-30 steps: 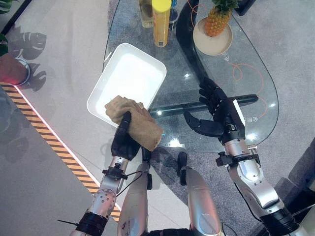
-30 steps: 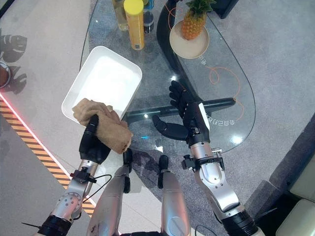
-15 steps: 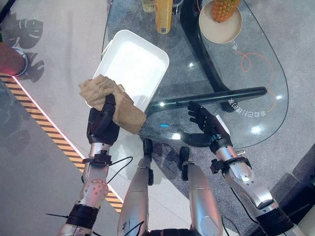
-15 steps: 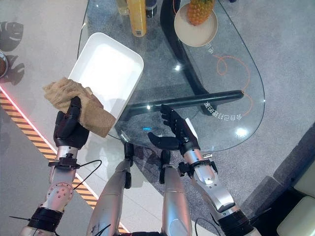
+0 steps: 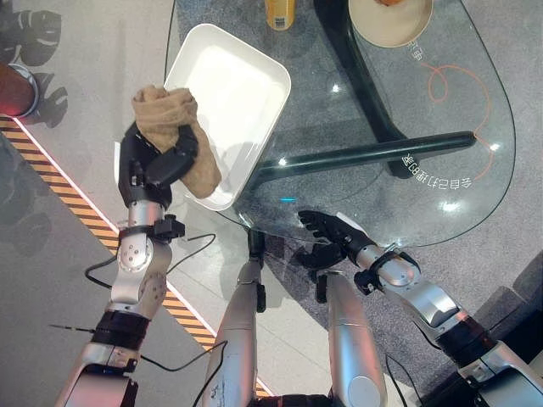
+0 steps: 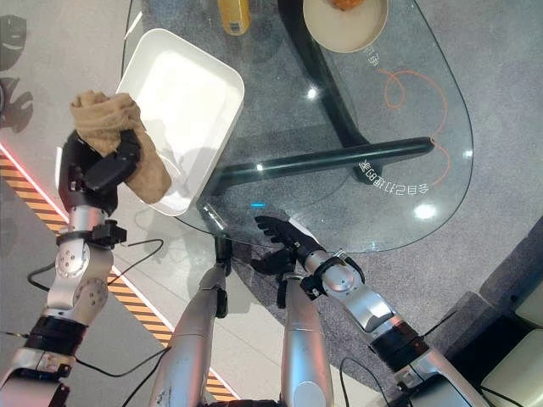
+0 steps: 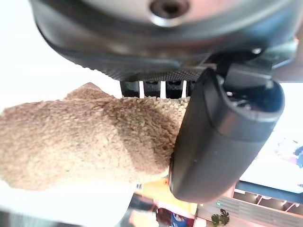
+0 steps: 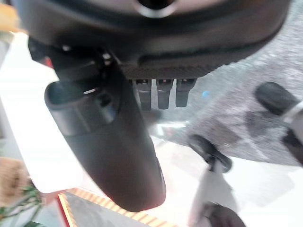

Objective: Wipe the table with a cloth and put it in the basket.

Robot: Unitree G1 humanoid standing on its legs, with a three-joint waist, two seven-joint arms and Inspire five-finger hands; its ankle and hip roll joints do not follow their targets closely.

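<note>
Since a second ago the left hand [image 5: 153, 165] has carried the cloth [image 5: 174, 136] sideways and lowered it a little by the outer rim of the white basket [image 5: 246, 64]; the right hand [image 5: 327, 233] has dropped back to the table's near edge. Left eye view: cloth is bunched, tan, one end drooping over the basket's near corner, right hand's fingers loosely spread, holding nothing. Left wrist view: thumb [image 7: 222, 137] and fingers curl tight round the nubbly, fleecy cloth [image 7: 80, 142]. Right wrist view: right hand [image 8: 104, 137] empty, fingers relaxed. Judgement: wiping looks done; carry the cloth inward over the basket's middle before letting go, so the hanging end does not drape over the rim.
</note>
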